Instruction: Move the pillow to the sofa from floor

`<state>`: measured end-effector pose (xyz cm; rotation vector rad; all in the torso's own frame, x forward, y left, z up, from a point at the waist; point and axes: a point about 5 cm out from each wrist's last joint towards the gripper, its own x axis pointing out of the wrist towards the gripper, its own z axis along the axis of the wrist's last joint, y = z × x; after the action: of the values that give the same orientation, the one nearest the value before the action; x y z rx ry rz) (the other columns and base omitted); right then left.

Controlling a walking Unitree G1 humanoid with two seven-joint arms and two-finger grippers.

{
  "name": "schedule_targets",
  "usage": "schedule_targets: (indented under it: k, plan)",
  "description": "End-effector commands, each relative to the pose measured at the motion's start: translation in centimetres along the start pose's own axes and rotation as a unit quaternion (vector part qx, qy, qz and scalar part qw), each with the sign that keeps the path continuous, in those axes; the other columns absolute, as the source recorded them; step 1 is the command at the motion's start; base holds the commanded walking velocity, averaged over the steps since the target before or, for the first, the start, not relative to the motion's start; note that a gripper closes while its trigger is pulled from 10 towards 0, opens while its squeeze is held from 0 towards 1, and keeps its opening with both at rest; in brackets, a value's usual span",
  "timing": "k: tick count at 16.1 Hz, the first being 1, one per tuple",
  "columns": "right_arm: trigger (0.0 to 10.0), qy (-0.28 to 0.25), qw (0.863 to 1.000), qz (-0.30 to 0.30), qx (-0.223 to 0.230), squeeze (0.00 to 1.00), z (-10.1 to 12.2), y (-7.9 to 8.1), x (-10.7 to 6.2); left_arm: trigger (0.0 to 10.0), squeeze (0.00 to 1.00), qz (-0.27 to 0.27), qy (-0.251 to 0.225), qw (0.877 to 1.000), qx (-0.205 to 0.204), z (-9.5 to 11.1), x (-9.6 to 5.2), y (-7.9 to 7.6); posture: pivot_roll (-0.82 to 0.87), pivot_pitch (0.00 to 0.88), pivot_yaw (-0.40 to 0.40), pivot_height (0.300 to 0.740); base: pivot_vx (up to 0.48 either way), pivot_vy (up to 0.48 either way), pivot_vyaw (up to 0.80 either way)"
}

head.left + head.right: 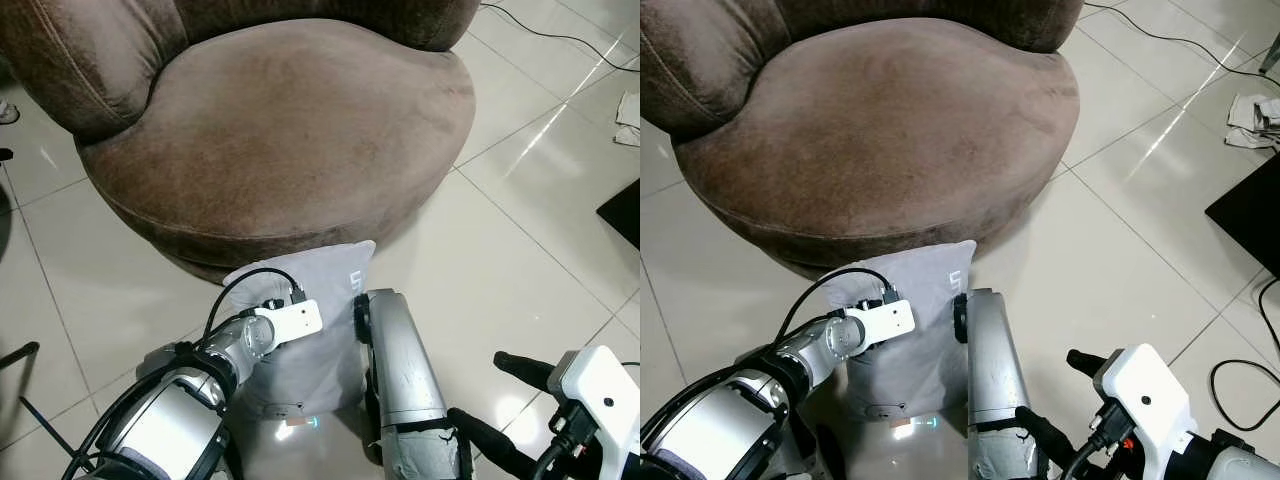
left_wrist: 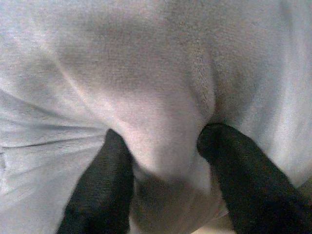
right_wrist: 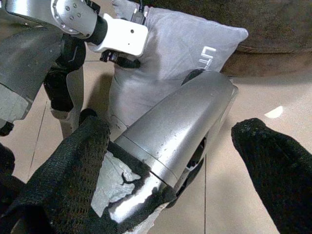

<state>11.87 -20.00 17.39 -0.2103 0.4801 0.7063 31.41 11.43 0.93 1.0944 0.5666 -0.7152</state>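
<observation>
A grey pillow (image 1: 310, 355) stands on the tiled floor, leaning against the front of the brown sofa (image 1: 300, 130). My left gripper (image 2: 163, 141) is shut on a fold of the pillow's fabric, pinched between its two black fingers (image 2: 105, 185); its white wrist block (image 1: 296, 321) sits against the pillow's face. My right gripper (image 1: 505, 405) hangs open low on the right, apart from the pillow, with nothing held. The wide sofa seat (image 1: 890, 110) is bare.
A silver leg of my own body (image 1: 400, 365) stands right beside the pillow, between it and the right gripper. On the floor at the right lie a black cable (image 1: 545, 32), a crumpled cloth (image 1: 1255, 112) and a black flat object (image 1: 1250, 210).
</observation>
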Motion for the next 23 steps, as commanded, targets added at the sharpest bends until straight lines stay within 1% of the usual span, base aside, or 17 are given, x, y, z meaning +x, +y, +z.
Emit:
schedule_targets:
  k: [1,4,13,18,20,21,22,23]
  plan:
    - [10.0,0.002,1.0,0.002,-0.001,0.0,0.0,0.1,0.0,0.0,0.0,-0.026,0.004,1.0,0.009,-0.2,0.1,-1.4,-0.6,0.273,-0.057,0.456,0.0,0.0,0.0]
    - [10.0,0.003,1.0,0.004,-0.001,0.0,0.0,0.1,0.1,0.0,0.0,-0.022,0.004,1.0,0.0,-0.2,0.1,-1.3,-0.6,0.274,-0.06,0.456,0.0,0.0,0.0]
    - [10.0,0.002,1.0,0.006,0.0,0.0,-0.1,0.2,0.3,0.0,0.0,-0.028,0.0,1.0,-0.003,0.0,0.2,-1.4,-0.59,0.269,-0.057,0.456,0.0,0.0,0.0]
    - [10.0,-0.004,1.0,0.008,0.0,0.0,-0.2,0.1,1.0,0.0,0.0,-0.024,0.0,1.0,-0.013,-0.2,0.1,-1.4,-0.57,0.242,-0.047,0.456,0.0,0.0,0.0]
    - [10.0,-0.007,1.0,0.009,-0.001,0.0,-0.2,0.0,1.3,0.0,0.0,-0.021,-0.001,0.999,-0.024,-0.2,0.1,-1.2,-0.57,0.235,-0.044,0.456,0.0,0.0,0.0]
    - [10.0,-0.008,1.0,0.01,-0.002,0.0,-0.2,0.0,1.4,0.0,0.0,-0.02,-0.002,0.999,-0.05,-0.2,0.1,-1.2,-0.57,0.233,-0.043,0.456,0.0,0.0,0.0]
    - [10.0,-0.009,1.0,0.01,-0.003,0.0,-0.2,0.0,1.4,0.0,0.0,-0.023,-0.005,0.998,-0.062,-0.1,0.1,-1.3,-0.57,0.227,-0.043,0.456,0.0,0.0,0.0]
    - [10.0,-0.009,1.0,0.01,-0.004,0.0,-0.2,-0.1,1.5,0.0,0.0,-0.024,-0.009,0.996,-0.088,0.0,0.1,-1.3,-0.57,0.223,-0.042,0.456,0.0,0.0,0.0]
